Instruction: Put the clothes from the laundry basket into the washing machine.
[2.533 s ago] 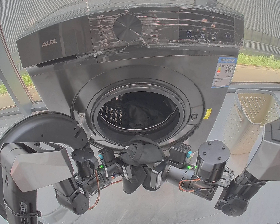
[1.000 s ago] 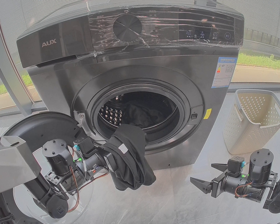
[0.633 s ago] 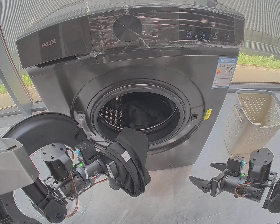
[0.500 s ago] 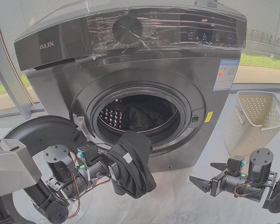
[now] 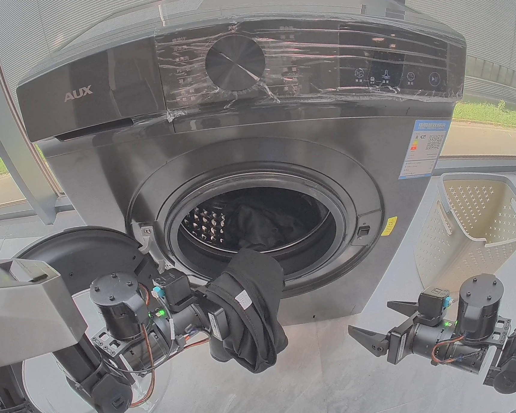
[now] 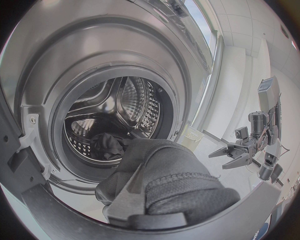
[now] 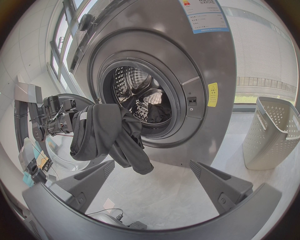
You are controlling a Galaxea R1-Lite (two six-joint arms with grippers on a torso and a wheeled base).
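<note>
- Left wrist view: the left jaws are clamped on a fold of the black garment (image 6: 175, 175); cloth bulges over and past them, so the grip looks deep rather than a pinch at an edge
- The garment hangs from the left arm (image 5: 162, 334) just below and in front of the lower lip of the drum opening (image 5: 254, 228); its top fold is level with the lip, its tail dangles above the floor (image 5: 323, 385); whether the cloth touches the rim I cannot tell
- The right jaws stand wide and hold nothing, low on the right, well apart from the garment
- The door (image 5: 76, 258) is swung fully open to the left, behind the left arm, out of the path into the drum
- Step in hand, as I judge it: carrying this piece into the washing machine (image 5: 251, 138); it is not yet inside
- The next move calls for lifting the bundle over the lip and pushing well into the drum before the jaws part; let go too early and the hanging tail may drag the piece back out over the rim
- Dark clothes (image 5: 259, 219) already lie at the back of the drum
- The laundry basket (image 5: 477, 225) stands on the floor to the right of the machine; the part of its inside that faces the head view holds no cloth, so this may be the last piece
</note>
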